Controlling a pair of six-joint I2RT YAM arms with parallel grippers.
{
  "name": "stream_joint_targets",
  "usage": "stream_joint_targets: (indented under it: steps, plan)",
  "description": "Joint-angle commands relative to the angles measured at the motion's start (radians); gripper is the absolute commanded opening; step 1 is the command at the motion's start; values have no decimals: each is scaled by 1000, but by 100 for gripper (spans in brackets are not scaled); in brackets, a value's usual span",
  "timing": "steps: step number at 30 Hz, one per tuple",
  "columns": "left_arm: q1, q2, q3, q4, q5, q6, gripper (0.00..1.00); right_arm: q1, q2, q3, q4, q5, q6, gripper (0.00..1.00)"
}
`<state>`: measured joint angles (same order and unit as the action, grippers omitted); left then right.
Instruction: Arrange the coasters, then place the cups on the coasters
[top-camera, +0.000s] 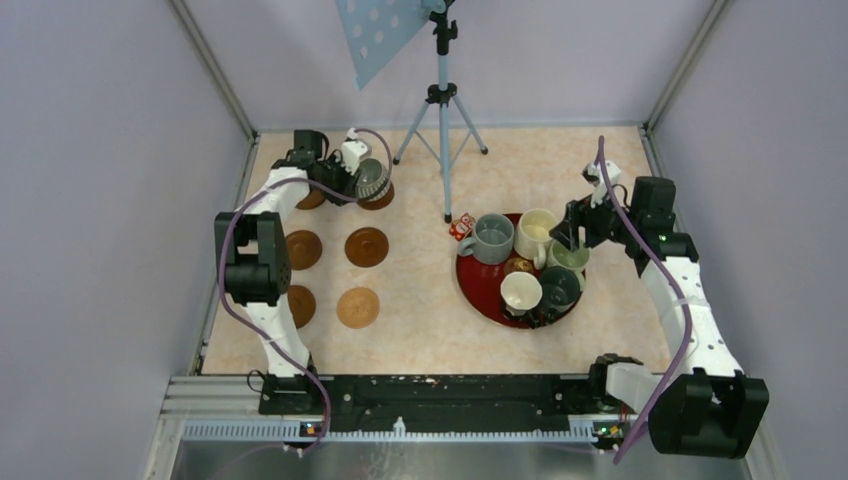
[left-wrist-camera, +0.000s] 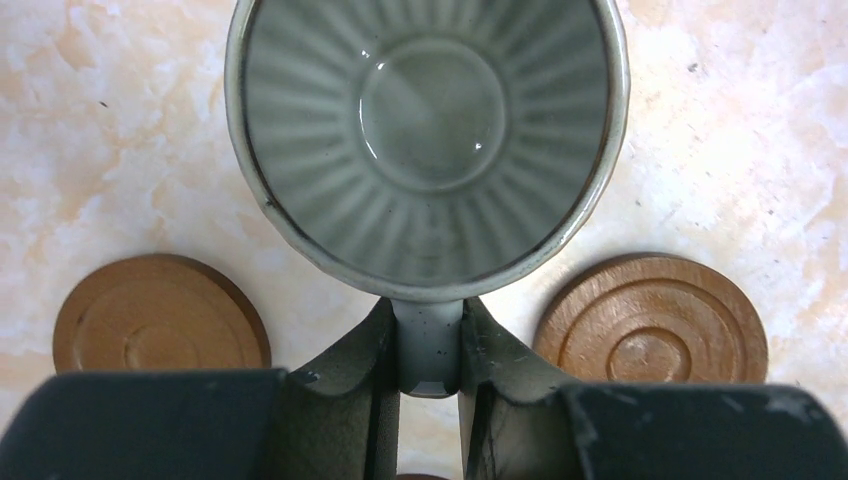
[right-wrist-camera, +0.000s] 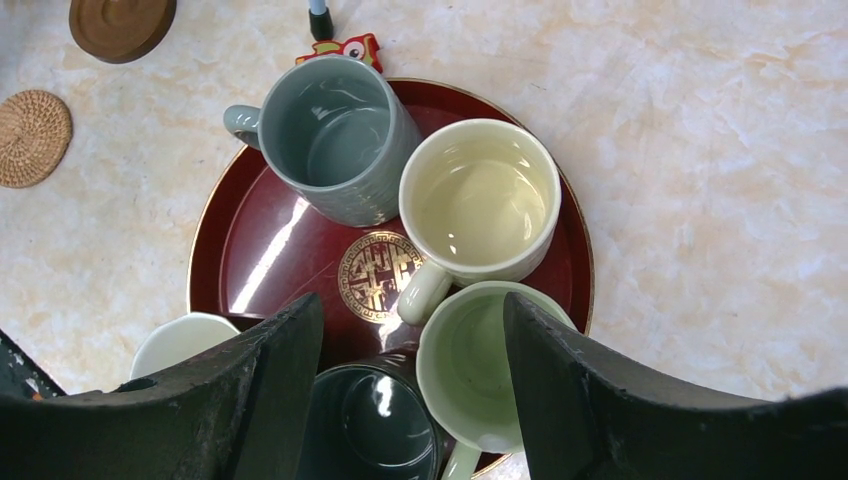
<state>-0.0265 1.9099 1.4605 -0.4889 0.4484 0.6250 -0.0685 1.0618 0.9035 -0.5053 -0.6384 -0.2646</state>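
Note:
My left gripper is shut on the handle of a ribbed grey cup, held mouth-up over the table between two wooden coasters. From above, that cup hangs at the back left over the far pair of a grid of coasters. The grey-green, cream, pale green, dark teal and white cups stand on the red tray. My right gripper is open above them, empty.
A tripod stands at the back centre, one leg near the tray. A small red owl trinket lies at the tray's far rim. A pale woven disc and a dark coaster lie to the left of the tray.

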Motion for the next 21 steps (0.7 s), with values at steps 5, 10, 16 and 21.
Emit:
stream_joint_targets:
  steps: [5, 10, 16, 21]
  plan:
    - [7, 59, 130, 64, 32, 21, 0, -8, -6, 6, 37, -18, -6, 66]
    - [8, 90, 146, 63, 19, 18, 3, -8, -4, 3, 36, -20, -8, 66]
    - [9, 112, 149, 54, 27, 14, 3, -8, -3, 2, 37, -17, -11, 66]
    - [9, 112, 143, 43, 37, 15, 6, -8, 1, 1, 36, -20, -15, 66]
